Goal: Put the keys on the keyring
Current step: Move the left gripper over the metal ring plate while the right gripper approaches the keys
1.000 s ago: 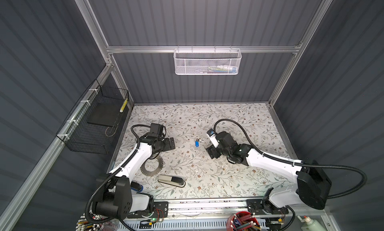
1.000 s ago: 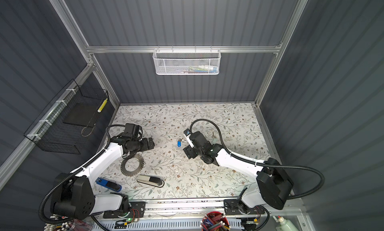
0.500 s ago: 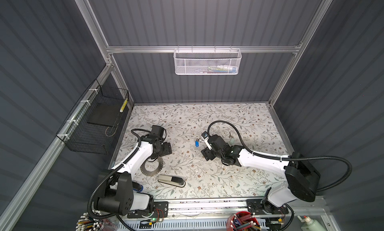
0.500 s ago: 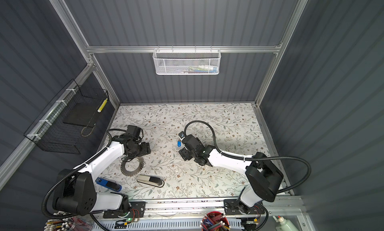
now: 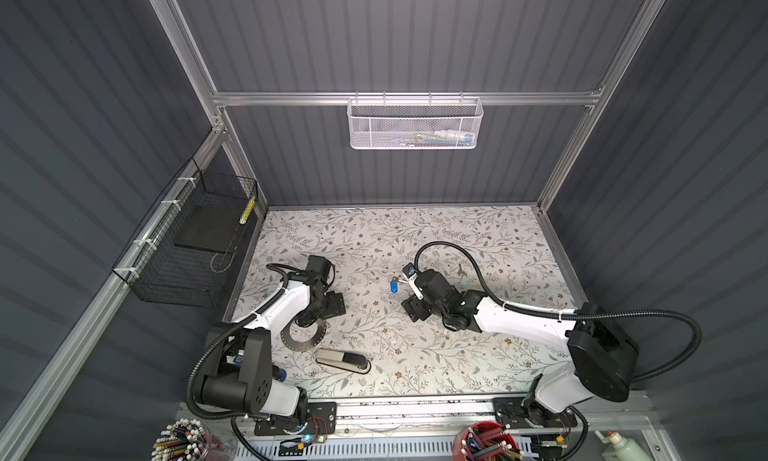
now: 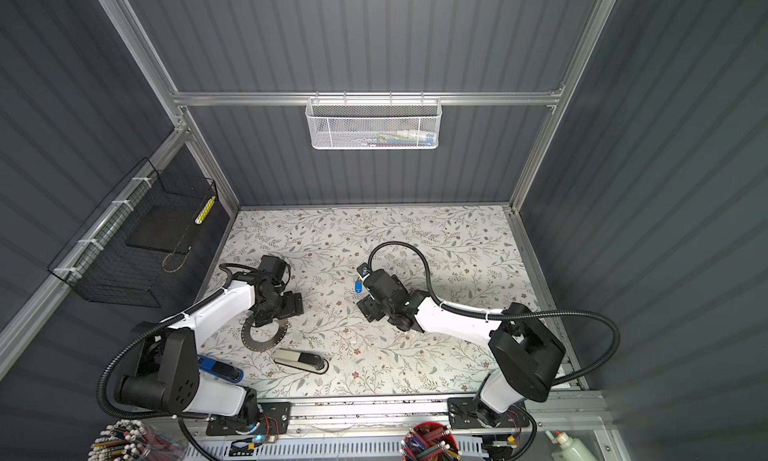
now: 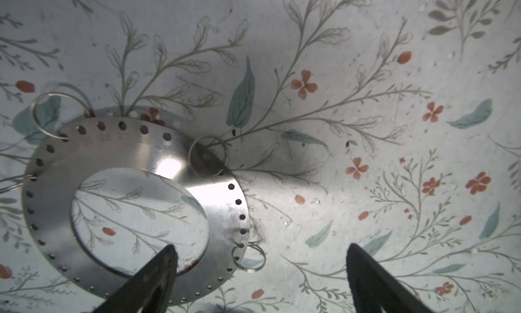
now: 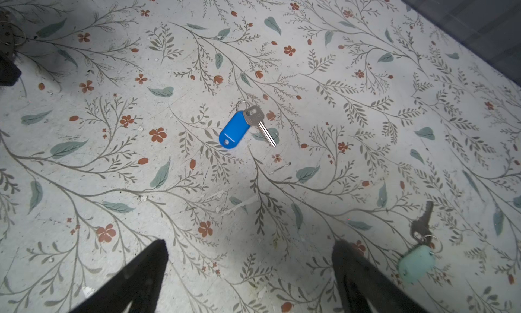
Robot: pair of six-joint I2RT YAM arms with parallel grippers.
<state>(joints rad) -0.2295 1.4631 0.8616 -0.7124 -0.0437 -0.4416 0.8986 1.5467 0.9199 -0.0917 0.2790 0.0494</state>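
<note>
Left wrist: left gripper (image 7: 260, 248) jaws apart, empty, 1 black tip over the keyring (image 7: 217, 204), a flat shiny perforated steel disc, lower left in both top views. Same for right gripper (image 8: 249, 244); blue-tag key (image 8: 234, 129) mid-frame there, mint-tag key (image 8: 415, 265) right of it, on matte floral mat (image 8: 112, 156).

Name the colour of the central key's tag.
Bright blue tag; clearest in the right wrist view.

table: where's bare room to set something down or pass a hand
Widest free patch: the back strip of the table along the rear wall, beyond both arms. Also free: the front stretch between the stapler and the right arm's base. Crowded: front left, where the keyring, stapler and left arm bunch; the blue-tagged key lies by the right gripper.
</note>
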